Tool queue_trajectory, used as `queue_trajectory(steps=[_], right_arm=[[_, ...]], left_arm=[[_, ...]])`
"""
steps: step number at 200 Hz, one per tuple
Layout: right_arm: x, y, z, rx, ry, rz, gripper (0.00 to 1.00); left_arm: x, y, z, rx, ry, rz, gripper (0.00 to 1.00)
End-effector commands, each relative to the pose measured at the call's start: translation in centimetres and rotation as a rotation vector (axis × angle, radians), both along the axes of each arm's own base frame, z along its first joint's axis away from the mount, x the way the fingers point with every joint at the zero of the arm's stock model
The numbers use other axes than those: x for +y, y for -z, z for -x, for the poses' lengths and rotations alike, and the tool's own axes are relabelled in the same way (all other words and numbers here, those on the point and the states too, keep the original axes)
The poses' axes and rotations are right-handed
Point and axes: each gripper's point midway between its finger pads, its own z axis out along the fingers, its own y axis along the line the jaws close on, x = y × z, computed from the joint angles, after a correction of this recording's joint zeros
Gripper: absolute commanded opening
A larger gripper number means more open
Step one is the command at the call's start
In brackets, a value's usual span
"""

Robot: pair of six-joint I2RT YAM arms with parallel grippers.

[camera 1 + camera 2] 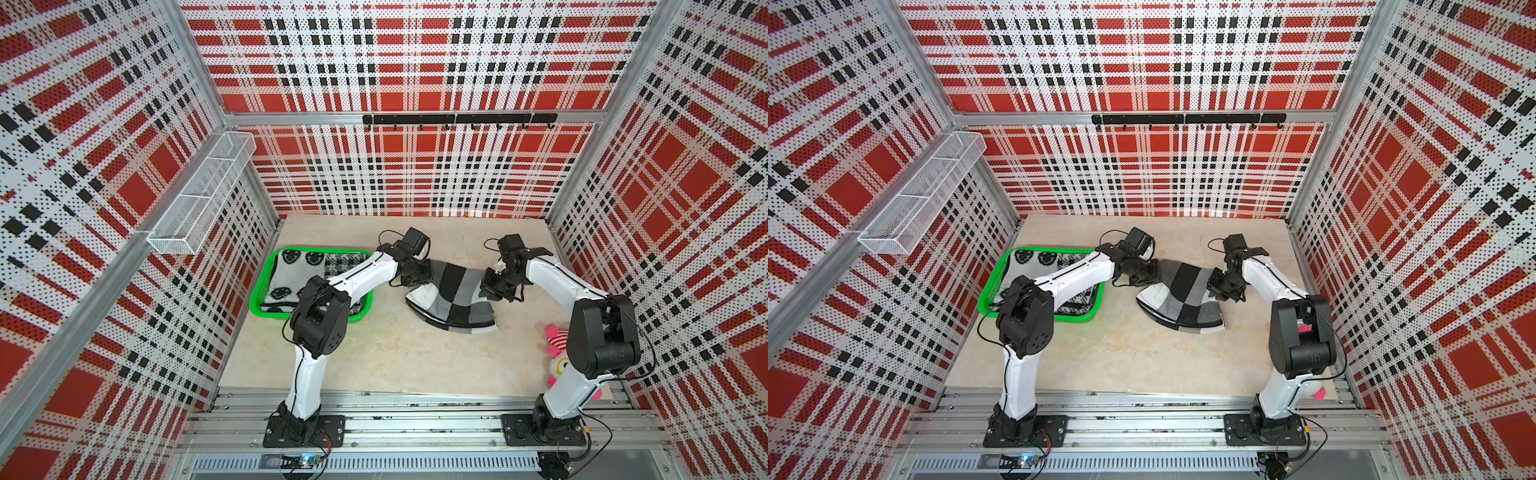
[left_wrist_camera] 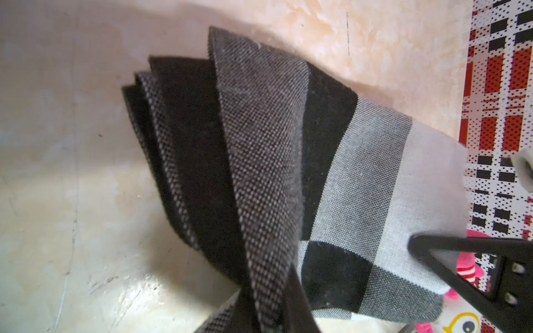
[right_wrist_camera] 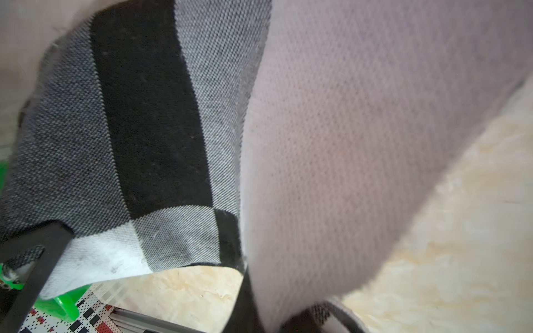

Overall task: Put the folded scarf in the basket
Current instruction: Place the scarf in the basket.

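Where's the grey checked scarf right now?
In a top view the scarf is mid-table, pinched between the left gripper and right gripper, right of the green basket.

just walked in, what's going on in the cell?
Both arms are on the checked scarf. The left gripper and right gripper are each shut on one end, and it sags between them over the table, beside the green basket. The scarf is not in the basket yet. The basket holds a smiley-patterned cloth. A plush toy lies near the right arm's base, untouched.
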Motion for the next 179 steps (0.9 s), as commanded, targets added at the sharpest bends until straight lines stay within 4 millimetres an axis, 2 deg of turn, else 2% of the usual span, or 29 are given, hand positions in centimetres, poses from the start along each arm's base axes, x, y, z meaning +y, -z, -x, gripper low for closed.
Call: queue_trajectory(steps=[1, 56, 84, 123, 150, 178, 179], right_arm=[[1.3, -3.2, -0.2, -0.052, -0.043, -0.011, 0.0], [5.3, -8.3, -2.5, -0.174, -0.113, -0.089, 0.0], [8.5, -10.6, -3.6, -0.234, -0.165, -0.16, 0.0], [14.3, -13.2, -4.6, -0.285, -0.254, -0.278, 0.0], [19.4, -14.2, -4.8, -0.29, -0.348, -0.367, 0.0], [24.3, -14.0, -4.7, -0.27, -0.426, -0.422, 0.0], [24.5, -14.1, -4.7, -0.271, -0.429, -0.424, 0.0]], left_arm=[[1.2, -4.9, -1.0, -0.072, -0.053, 0.023, 0.0], [5.8, -9.5, -2.1, -0.138, -0.168, -0.009, 0.0], [9.6, -11.7, -2.5, -0.169, -0.243, -0.048, 0.0], [15.9, -14.8, -2.6, -0.214, -0.379, -0.102, 0.0], [20.0, -15.5, -2.0, -0.226, -0.465, -0.141, 0.0], [24.6, -15.8, -1.3, -0.228, -0.556, -0.197, 0.0], [25.3, -15.9, -1.4, -0.228, -0.573, -0.199, 0.0]])
